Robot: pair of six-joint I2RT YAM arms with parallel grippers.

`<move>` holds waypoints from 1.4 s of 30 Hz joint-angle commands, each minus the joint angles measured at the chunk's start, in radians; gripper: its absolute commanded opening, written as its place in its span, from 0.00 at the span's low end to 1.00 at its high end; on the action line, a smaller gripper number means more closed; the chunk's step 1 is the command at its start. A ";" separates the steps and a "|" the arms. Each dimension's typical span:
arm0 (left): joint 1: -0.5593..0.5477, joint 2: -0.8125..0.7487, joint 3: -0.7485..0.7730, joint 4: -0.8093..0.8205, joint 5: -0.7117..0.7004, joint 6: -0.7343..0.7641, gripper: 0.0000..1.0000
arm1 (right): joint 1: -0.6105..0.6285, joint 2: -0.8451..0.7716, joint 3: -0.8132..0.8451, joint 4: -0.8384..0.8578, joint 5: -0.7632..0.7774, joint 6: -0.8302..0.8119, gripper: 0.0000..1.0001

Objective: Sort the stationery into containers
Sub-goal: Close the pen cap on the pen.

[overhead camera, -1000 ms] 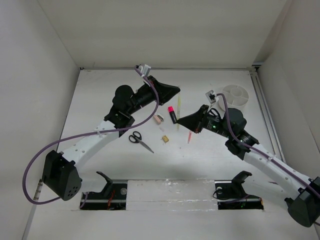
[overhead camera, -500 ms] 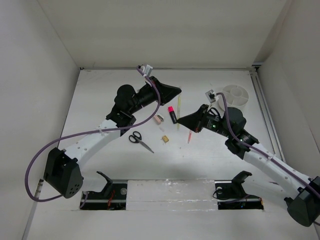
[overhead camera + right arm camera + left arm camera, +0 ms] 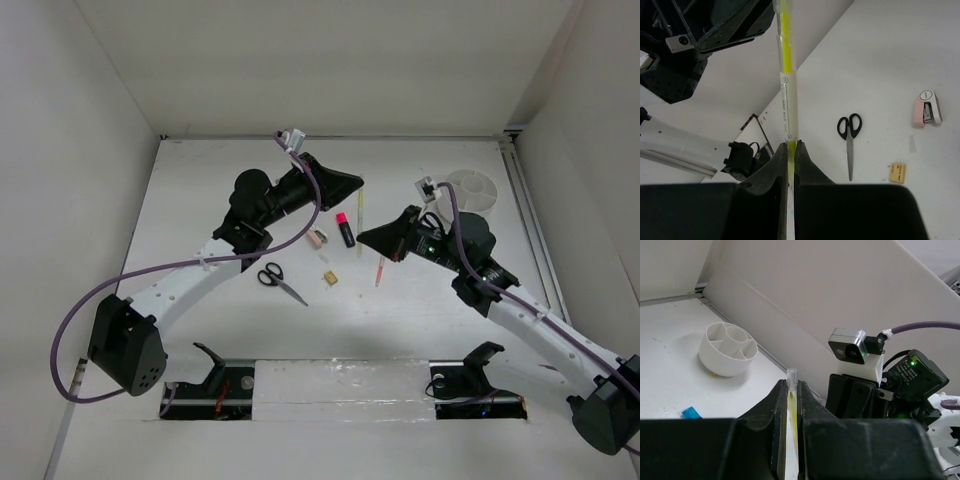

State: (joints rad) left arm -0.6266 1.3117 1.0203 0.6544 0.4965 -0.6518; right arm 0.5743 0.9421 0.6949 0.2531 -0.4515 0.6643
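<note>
Mid-table | left gripper (image 3: 791, 390) clamped on one end of the yellow pen (image 3: 785, 75) | right gripper (image 3: 788, 149) clamped on the other end (pen held in the air between them) | divided white bowl (image 3: 722, 362) well apart, far right | scissors (image 3: 849, 137) and pink-capped marker (image 3: 344, 229) lie on the table (image 3: 420, 320).

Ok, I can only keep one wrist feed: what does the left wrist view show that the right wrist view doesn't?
Left wrist only: the round white divided container, a small blue piece, the right arm's grey wrist camera. Right wrist only: the black-handled scissors, pinkish stapler, small tan piece. Both: the thin yellow pen, clamped by the left fingers in one, the right fingers in the other.
</note>
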 commanded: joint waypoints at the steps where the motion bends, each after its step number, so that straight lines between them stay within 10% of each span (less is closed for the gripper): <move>1: -0.001 -0.008 0.001 0.053 0.031 -0.020 0.00 | -0.014 -0.017 0.061 0.064 0.017 0.014 0.00; 42: -0.030 0.020 -0.107 0.043 -0.004 -0.105 0.00 | -0.094 0.130 0.250 0.382 -0.059 0.105 0.00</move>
State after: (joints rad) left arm -0.6247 1.3151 0.9806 0.7910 0.3656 -0.7834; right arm 0.5228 1.0893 0.8257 0.3676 -0.5629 0.7258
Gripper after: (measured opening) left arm 0.032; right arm 0.059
